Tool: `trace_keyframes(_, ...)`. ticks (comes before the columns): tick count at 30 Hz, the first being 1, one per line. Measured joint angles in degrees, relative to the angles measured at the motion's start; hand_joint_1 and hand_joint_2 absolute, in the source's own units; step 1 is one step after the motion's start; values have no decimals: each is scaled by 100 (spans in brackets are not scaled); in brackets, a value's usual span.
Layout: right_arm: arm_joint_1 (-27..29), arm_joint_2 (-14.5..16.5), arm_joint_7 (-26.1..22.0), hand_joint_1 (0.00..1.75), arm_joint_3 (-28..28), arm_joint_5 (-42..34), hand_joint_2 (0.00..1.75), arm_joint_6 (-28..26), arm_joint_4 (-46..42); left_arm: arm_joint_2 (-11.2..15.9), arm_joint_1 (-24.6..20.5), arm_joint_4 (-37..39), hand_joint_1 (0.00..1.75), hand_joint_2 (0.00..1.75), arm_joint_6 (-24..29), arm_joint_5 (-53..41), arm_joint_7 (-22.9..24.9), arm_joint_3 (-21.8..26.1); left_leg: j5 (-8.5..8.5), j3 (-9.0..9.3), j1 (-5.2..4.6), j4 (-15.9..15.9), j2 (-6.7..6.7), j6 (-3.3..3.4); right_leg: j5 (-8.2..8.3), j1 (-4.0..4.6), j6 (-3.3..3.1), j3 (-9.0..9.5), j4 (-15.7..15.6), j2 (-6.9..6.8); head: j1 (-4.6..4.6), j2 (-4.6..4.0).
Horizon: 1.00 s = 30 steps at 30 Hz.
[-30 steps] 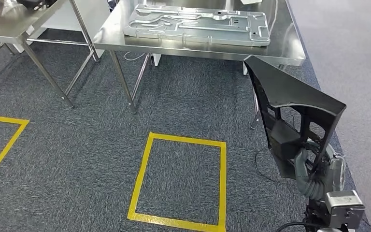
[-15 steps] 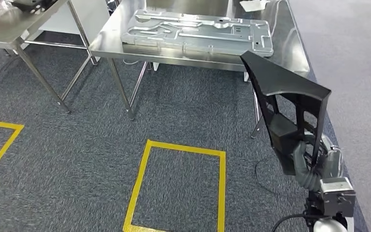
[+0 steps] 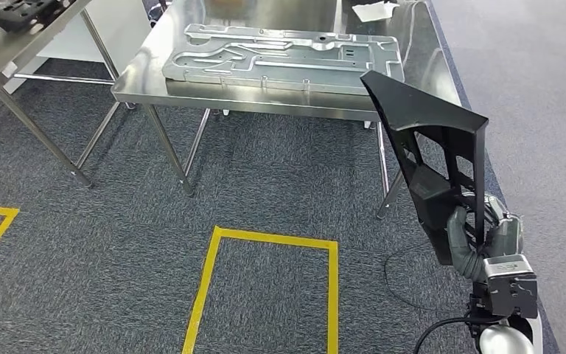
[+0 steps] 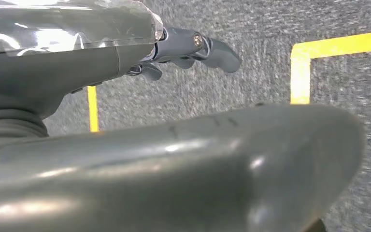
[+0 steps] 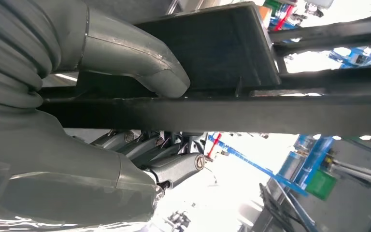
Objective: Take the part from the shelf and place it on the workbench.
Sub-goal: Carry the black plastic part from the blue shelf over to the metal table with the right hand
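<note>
My right hand [image 3: 468, 240] grips a large black plastic part [image 3: 427, 125] by its lower frame and holds it upright at the right, above the carpet. The part's pointed top overlaps the near right corner of the steel workbench [image 3: 140, 81] in the head view. In the right wrist view my thumb [image 5: 135, 58] lies over the black part's bar [image 5: 270, 113], with the fingers [image 5: 174, 166] wrapped on its other side. My left hand [image 4: 125, 96] hangs over the carpet and holds nothing; its fingers [image 4: 207, 48] stand apart from the thumb.
A grey metal panel [image 3: 280, 55] covers most of the workbench, with a white item [image 3: 374, 11] behind it. A second steel table [image 3: 15, 37] at the left carries a black part [image 3: 18, 11]. A yellow tape rectangle [image 3: 206, 280] marks the floor. A cable [image 3: 405, 273] lies near the bench's leg.
The whole picture has shifted as the camera moved: the workbench and tape sit further left and the bench shows more fully. The black part stays in my right hand.
</note>
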Motion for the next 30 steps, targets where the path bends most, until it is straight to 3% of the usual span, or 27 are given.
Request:
trace_keyframes(2,-4,32,21,175,-22,56,175,46,-16,-2,-6,-1,0,0,-4,-4,4,-2,-19,106,6,-84,-5,36,5,-4,77,37,31,6,-1,0)
trace_keyframes(4,-16,59,34,175,-38,117,175,89,-39,-4,-14,-2,0,0,-4,-4,3,-3,-30,274,36,-202,-8,91,19,-14,131,-47,307,-5,1,0)
trace_keyframes(7,-52,85,51,175,-60,217,175,152,-49,-3,-36,-4,0,0,4,7,2,-2,-120,459,53,-286,-16,132,-321,-51,215,-674,1250,-18,2,0)
trace_keyframes(9,-88,91,79,175,-65,276,175,209,-36,-9,-29,-4,0,0,8,13,-1,-2,-217,572,58,-288,-22,122,-486,-77,272,-1024,1523,-29,2,0)
trace_keyframes(10,-132,93,102,175,-65,296,175,245,-22,-14,-22,-4,0,0,9,14,-6,-2,-273,645,61,-288,-24,111,-390,-89,286,-1073,1392,-34,2,0)
trace_keyframes(11,-203,94,134,175,-65,314,175,289,-2,-22,-17,-4,0,0,10,13,-15,-2,-335,729,64,-288,-24,93,-149,-99,292,-1038,1086,-40,2,-1)
trace_keyframes(12,-297,94,170,175,-65,335,175,339,27,-28,-11,-4,0,0,10,13,-31,-2,-396,796,65,-289,-24,69,193,-105,285,-970,700,-46,3,0)
trace_keyframes(14,-539,91,263,175,-66,390,175,447,118,-36,-17,-4,0,0,12,15,-71,-2,-503,880,59,-290,-21,6,638,-77,220,-859,144,-56,4,-1)
trace_keyframes(15,-662,87,312,175,-67,422,175,500,170,-37,-22,-4,0,0,14,17,-93,-2,-526,906,55,-288,-17,-29,722,-58,175,-848,46,-53,7,-1)
trace_keyframes(17,-917,72,413,175,-67,485,175,608,279,-38,-33,-4,0,0,22,21,-128,-2,-523,935,50,-255,-10,-95,701,-47,77,-810,18,-37,10,-1)
trace_keyframes(18,-1046,64,451,175,-67,511,175,655,336,-39,-31,-4,0,0,27,23,-138,-2,-514,921,53,-170,-8,-121,701,-56,39,-769,-8,-33,11,-1)
trace_keyframes(20,-1323,55,516,175,-67,541,175,729,468,-39,-35,-4,0,0,37,26,-144,-2,-594,684,64,269,-6,-162,658,-75,-28,-673,-44,-39,10,0)
trace_keyframes(22,-1568,49,577,175,-60,558,175,790,626,-39,-34,-4,0,0,44,31,-143,-2,-854,230,84,980,-3,-203,586,-70,-70,-601,-53,-49,11,-1)
trace_keyframes(24,-1764,38,645,175,-42,557,175,850,806,-39,-15,-4,0,0,47,34,-136,-1,-1041,-145,94,1389,-2,-228,499,-61,-74,-505,-51,-47,11,-2)
trace_keyframes(25,-1856,28,678,175,-26,545,175,879,898,-39,-5,-4,0,0,48,36,-134,-1,-973,-209,95,1323,-2,-225,451,-59,-69,-441,-49,-44,11,-1)
trace_keyframes(28,-2128,-31,721,175,48,445,175,943,1154,-37,16,-4,0,0,48,39,-135,1,-217,3,78,303,6,-155,298,-52,-26,-240,-50,-43,11,-1)
trace_keyframes(30,-2300,-101,722,175,96,351,175,973,1312,-32,20,-4,0,0,46,41,-145,3,9,106,40,-88,11,-85,226,-49,39,-177,-57,-38,11,-1)
